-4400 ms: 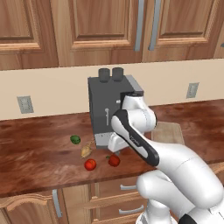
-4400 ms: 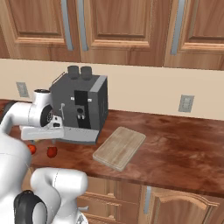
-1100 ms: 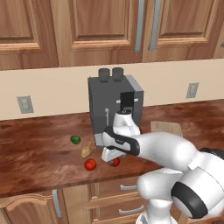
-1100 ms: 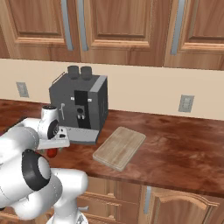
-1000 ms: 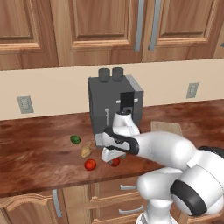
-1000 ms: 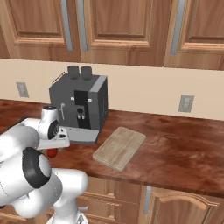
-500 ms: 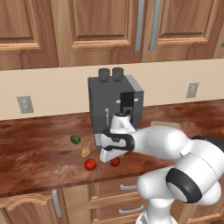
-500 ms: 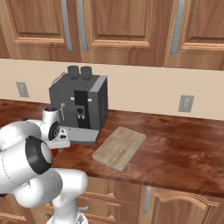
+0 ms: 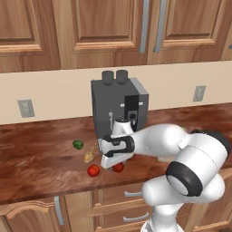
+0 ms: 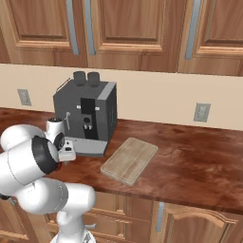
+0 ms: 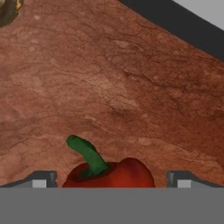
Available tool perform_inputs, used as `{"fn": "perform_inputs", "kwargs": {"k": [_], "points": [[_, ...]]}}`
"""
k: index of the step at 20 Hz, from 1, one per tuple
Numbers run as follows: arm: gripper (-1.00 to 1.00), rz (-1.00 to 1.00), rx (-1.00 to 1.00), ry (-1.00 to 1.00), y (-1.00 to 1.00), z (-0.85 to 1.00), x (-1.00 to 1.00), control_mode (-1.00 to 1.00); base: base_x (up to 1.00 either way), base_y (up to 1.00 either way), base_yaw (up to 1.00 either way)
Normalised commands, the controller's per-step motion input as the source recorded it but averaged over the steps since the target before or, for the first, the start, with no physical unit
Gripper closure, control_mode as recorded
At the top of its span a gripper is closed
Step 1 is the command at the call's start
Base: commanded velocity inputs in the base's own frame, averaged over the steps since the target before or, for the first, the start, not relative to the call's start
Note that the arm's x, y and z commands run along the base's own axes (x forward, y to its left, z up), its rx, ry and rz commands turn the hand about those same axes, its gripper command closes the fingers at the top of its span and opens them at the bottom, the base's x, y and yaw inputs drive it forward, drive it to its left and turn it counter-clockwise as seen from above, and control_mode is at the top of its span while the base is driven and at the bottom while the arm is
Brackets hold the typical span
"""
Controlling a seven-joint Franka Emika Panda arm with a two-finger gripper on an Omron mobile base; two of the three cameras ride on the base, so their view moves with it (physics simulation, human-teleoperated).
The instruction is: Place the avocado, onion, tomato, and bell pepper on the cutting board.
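Hand view: bell pepper [image 11: 109, 173] at 6 o'clock, red body with green stem curling up toward 11, lying between the two finger tips [image 11: 41, 180], which stand wide apart, one each side, not touching it. Bare counter [image 11: 131, 87] beyond; a tan bit of onion [image 11: 8, 9] at the 11 o'clock corner; dark base edge of the coffee machine [image 11: 183, 30] at 1 o'clock.

Left base view: gripper [image 9: 110, 163] low over the counter [image 9: 36, 158], jaws parted, nothing clamped. Bell pepper [image 9: 118, 167] just beside it at its 4 o'clock, partly hidden by the hand. Tomato [image 9: 93, 170] near, at the gripper's 8 o'clock, apart from it. Onion [image 9: 89, 157] at 10 o'clock from the gripper, just past the tomato. Avocado [image 9: 78, 144] farther at 10 o'clock, near the coffee machine [image 9: 118, 106], which stands behind the hand at 12.

Right base view: cutting board [image 10: 130, 160] lies bare on the counter [image 10: 199, 156] at 4 o'clock from the coffee machine [image 10: 85, 116], well apart from the produce. Gripper [image 10: 66, 154] sits at the machine's front left corner, mostly hidden by the arm.
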Motion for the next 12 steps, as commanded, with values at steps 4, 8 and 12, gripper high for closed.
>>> {"fn": "perform_inputs", "kwargs": {"k": [4, 8, 12], "points": [[-1.00, 0.00, 0.00, 0.00, 0.09, -0.18, 0.06, -1.00, 0.00, 0.00, 0.00], [1.00, 0.00, 0.00, 0.00, 0.13, -0.18, 0.05, -1.00, 0.00, 0.00, 0.00], [1.00, 0.00, 0.00, 0.00, 0.03, -0.17, 0.00, -1.00, 0.00, 0.00, 0.00]]}}
